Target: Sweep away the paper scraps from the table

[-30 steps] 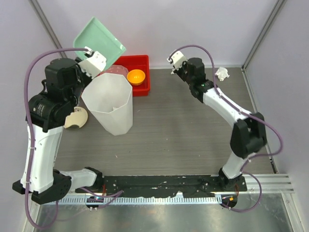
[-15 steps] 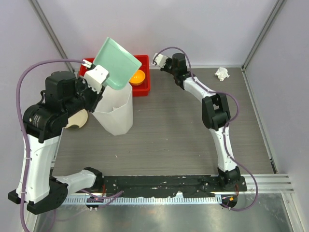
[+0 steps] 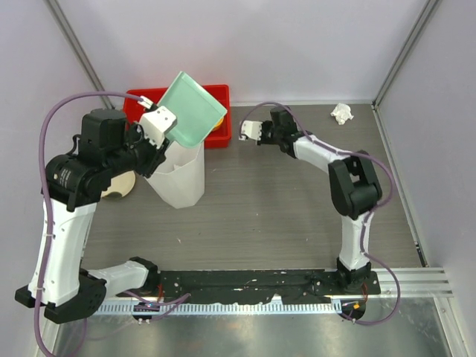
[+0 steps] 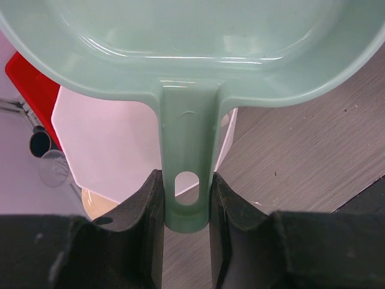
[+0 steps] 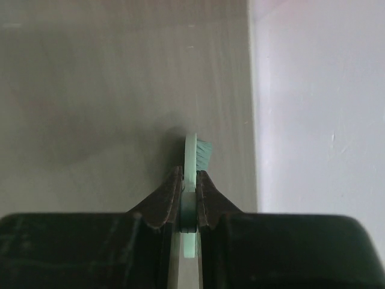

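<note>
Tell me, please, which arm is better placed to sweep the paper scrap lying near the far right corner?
Right, probably. The right gripper grips the brush, and the paper scrap lies on its side of the table. The left gripper holds the dustpan tipped over the bin.

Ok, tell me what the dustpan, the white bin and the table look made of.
Dustpan: glossy mint-green moulded plastic, with shiny highlights on its rim. White bin: probably thin matte plastic, faceted and slightly see-through. Table: grey-brown wood-grain, likely matte laminate; real wood cannot be excluded.
</note>
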Controlling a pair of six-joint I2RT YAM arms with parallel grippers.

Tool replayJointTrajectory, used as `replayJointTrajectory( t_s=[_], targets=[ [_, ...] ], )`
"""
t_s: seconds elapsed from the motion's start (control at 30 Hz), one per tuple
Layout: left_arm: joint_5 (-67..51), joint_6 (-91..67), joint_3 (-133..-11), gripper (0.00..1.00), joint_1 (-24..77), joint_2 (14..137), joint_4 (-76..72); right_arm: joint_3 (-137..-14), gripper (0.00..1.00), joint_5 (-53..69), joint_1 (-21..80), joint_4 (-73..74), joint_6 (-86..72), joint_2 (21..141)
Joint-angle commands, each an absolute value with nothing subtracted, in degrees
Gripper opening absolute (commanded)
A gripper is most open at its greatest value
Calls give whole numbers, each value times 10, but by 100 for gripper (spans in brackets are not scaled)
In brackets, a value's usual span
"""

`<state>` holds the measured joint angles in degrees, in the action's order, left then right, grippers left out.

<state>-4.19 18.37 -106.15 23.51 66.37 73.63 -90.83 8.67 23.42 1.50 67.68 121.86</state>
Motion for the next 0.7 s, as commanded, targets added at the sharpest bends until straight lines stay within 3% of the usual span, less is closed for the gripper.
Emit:
replayJointTrajectory(
  t_s=[0.0,0.1,0.3,0.57,0.67],
  targets=[
    [-78,183,-1065,0,234,659,724,-761,1,73,298,51,631,1037],
    [-101,193,-1053,0,234,650,726,-660,1,30,328,85,594,939],
    [-84,231,-1014,0,235,641,737,-498,1,62,359,121,500,739],
    [-75,231,-1062,0,307,690,772,-553,1,51,364,179,322,542],
    [-48,239,-1070,0,375,717,782,-589,1,-68,363,208,205,532]
  ],
)
